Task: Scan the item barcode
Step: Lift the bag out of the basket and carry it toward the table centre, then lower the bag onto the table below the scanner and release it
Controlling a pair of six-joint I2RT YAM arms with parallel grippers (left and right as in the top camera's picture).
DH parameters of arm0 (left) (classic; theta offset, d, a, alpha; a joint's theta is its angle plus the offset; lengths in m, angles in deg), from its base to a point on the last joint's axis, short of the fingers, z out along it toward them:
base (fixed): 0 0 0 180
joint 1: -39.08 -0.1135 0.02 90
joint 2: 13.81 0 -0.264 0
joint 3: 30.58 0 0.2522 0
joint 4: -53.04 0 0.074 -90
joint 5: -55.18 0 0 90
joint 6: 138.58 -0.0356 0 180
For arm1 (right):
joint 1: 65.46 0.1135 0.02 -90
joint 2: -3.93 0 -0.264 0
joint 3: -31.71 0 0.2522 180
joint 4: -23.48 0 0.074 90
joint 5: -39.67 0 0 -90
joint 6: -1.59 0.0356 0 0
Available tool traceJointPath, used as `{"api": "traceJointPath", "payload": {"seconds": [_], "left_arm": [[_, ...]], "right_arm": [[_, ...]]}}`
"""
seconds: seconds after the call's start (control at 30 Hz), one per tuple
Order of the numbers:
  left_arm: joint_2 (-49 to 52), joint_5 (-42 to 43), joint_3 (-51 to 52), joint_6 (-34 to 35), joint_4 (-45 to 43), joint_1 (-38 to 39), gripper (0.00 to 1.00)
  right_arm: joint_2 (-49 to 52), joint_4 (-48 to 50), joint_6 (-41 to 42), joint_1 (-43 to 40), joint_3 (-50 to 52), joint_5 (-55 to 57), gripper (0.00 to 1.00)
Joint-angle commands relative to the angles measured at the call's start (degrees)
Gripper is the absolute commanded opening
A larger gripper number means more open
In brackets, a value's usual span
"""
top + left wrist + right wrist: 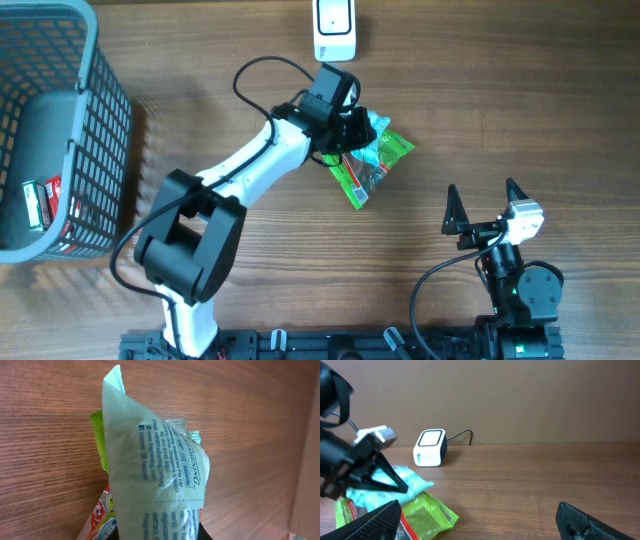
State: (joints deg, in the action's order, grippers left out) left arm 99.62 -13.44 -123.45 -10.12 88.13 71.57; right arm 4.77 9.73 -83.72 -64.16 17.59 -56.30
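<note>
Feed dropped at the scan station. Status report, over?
Left gripper shut on the wipes packet, just short of the scanner. Right gripper open, empty, parked aside. Nothing seen between packet and scanner.

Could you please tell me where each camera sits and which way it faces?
Overhead: above the table, facing straight down; both arms show.
Left wrist: on the left arm, facing the packet its left gripper holds.
Right wrist: on the right arm, facing low across the table; open right gripper at bottom.
Overhead and right wrist share the scanner and packet.
</note>
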Motion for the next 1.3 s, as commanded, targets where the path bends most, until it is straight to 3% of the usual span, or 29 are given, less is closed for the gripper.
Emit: {"api": "traceJointPath", "payload": {"seconds": [0.0, 0.03, 0.17, 0.33, 0.6, 0.87, 1.07, 1.27], "left_arm": [[1.8, -2.1, 1.3, 2.0, -0.7, 1.2, 0.61], [2.0, -2.2, 1.3, 0.7, -0.7, 1.4, 0.75], [2.2, -2.2, 1.3, -7.4, -0.6, 2.6, 1.0], [2.2, -5.9, 1.3, -17.6, 3.0, 3.9, 1.0], [2.4, -8.7, 1.3, -19.4, 10.1, 4.1, 1.0], [0.5, -8.7, -2.0, -24.8, 9.0, 3.4, 1.0], [0.1, -20.4, -2.5, -24.8, 9.2, 3.4, 1.0], [0.5, -21.5, -2.5, -27.8, 8.9, 3.4, 1.0]], "right_arm": [[0.0, 0.3, -0.2, -0.2, 0.1, -0.1, 1.0], [0.0, 0.3, -0.2, -0.2, 0.1, -0.1, 1.0], [0.0, 0.3, -0.2, -0.2, 0.1, -0.1, 1.0], [0.0, 0.3, -0.2, -0.2, 0.1, -0.1, 1.0], [0.0, 0.3, -0.2, -0.2, 0.1, -0.1, 1.0], [0.0, 0.3, -0.2, -0.2, 0.1, -0.1, 1.0], [0.0, 0.3, -0.2, -0.2, 0.1, -0.1, 1.0], [0.0, 0.3, -0.2, -0.2, 0.1, -0.1, 1.0]]}}
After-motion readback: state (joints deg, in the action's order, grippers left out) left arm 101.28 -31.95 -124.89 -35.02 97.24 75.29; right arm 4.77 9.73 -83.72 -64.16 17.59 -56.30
